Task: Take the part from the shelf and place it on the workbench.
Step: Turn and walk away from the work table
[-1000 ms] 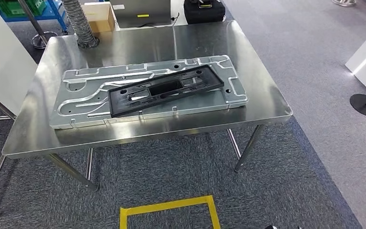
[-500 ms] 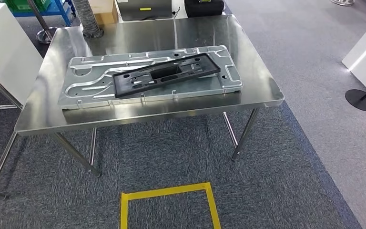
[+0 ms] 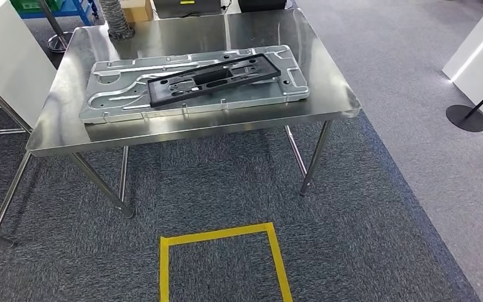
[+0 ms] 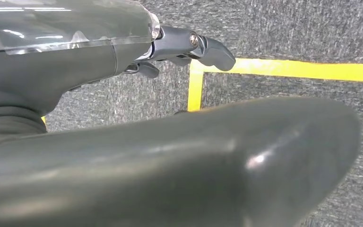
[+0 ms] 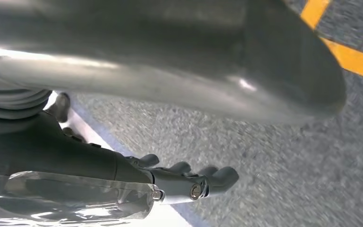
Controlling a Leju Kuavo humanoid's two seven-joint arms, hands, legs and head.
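View has backed off the workbench (image 3: pixel 195 135); left hand (image 4: pixel 189 47) and right hand (image 5: pixel 189 182) empty, fingers loose

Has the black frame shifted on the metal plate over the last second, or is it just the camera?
No. The black frame lies on the metal plate as before, on the same slant; table and floor tape shifted together, so the camera moved.

Right hand (image 5: pixel 189 182) empty over grey carpet (image 5: pixel 264 161); yellow tape (image 5: pixel 354 59).
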